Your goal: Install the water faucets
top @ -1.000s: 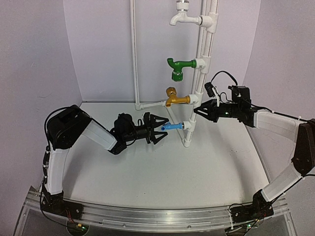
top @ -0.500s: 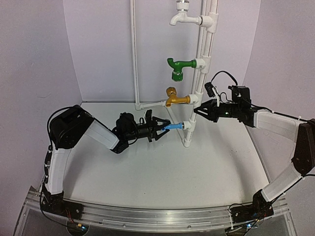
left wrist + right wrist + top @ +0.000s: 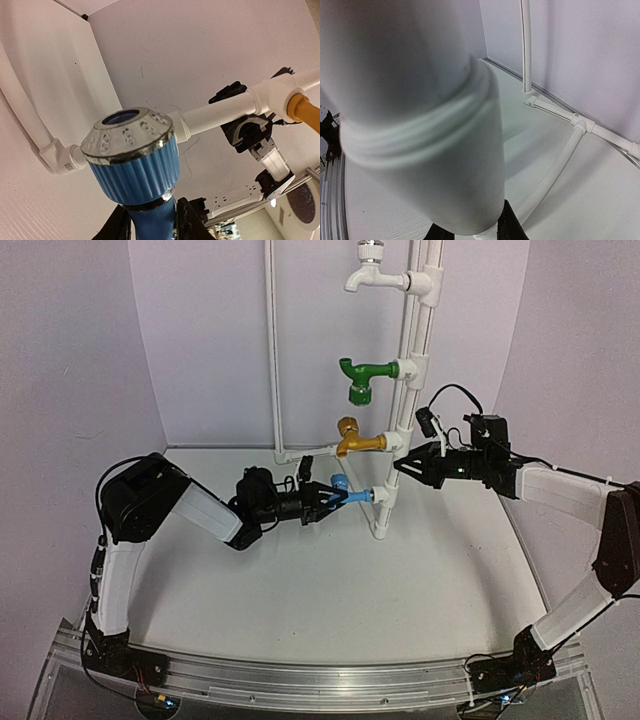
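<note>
Lilac walls [image 3: 200, 340], white table [image 3: 330, 590], pretty bare setup. The little blue tap [image 3: 343, 494] is low by the white riser [image 3: 418, 325], just under the gold tap [image 3: 358, 440]. It lies roughly level, far end aimed right at the bottom fitting [image 3: 383, 496]. On it from the left, in line with its long axis, the left gripper [image 3: 325, 502] has its fingers pinching the neck, so I'd guess screwing in means a wrist roll. On the other side the right gripper [image 3: 403, 466] is clamped on the riser. Can't tell if the threads have caught. The joint's tiny from above and hidden behind the tap's head up close.
</note>
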Controlling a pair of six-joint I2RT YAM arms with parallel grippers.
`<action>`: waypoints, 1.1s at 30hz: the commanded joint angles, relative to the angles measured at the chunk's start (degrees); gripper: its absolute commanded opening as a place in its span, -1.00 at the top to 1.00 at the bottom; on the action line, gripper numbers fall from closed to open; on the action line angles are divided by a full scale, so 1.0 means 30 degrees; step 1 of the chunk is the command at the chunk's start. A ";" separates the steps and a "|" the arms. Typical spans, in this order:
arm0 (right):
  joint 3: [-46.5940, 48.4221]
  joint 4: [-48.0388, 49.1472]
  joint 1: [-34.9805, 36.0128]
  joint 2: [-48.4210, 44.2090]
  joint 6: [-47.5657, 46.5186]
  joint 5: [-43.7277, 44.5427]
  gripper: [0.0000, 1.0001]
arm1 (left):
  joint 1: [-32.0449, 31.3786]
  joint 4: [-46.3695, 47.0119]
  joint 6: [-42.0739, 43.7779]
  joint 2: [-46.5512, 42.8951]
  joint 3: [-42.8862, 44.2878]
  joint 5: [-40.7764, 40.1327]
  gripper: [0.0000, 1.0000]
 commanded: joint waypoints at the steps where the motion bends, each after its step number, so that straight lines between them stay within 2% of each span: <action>1: 0.0155 -0.1775 0.0109 0.0039 0.1388 -0.0177 1.00 | 0.0115 -0.0979 0.6663 -0.0760 0.0242 0.0075 0.47; 5: 0.0184 -0.1822 0.0109 0.0039 0.1351 -0.0205 1.00 | 0.0100 -0.2168 1.1365 -0.1329 -0.0048 0.0018 0.48; 9: 0.0251 -0.1905 0.0109 0.0039 0.1382 -0.0273 1.00 | 0.0082 -0.1966 1.6006 -0.1567 -0.0665 0.0353 0.49; 17: 0.0311 -0.2062 0.0106 0.0101 0.1507 -0.0458 1.00 | 0.0024 -0.3076 2.5628 -0.2276 -0.1274 -0.0791 0.59; 23: 0.0517 -0.2065 0.0109 0.0277 0.1627 -0.0536 1.00 | -0.0530 -0.3101 3.2816 -0.2386 -0.1680 -0.2500 0.78; 29: 0.0609 -0.2065 0.0094 0.0361 0.1710 -0.0558 1.00 | -0.1361 -0.0365 4.0345 -0.1404 -0.2414 -0.4978 0.99; 33: 0.0624 -0.2065 0.0105 0.0416 0.1716 -0.0528 1.00 | -0.1752 0.3419 4.5409 0.0150 -0.2634 -0.6476 0.79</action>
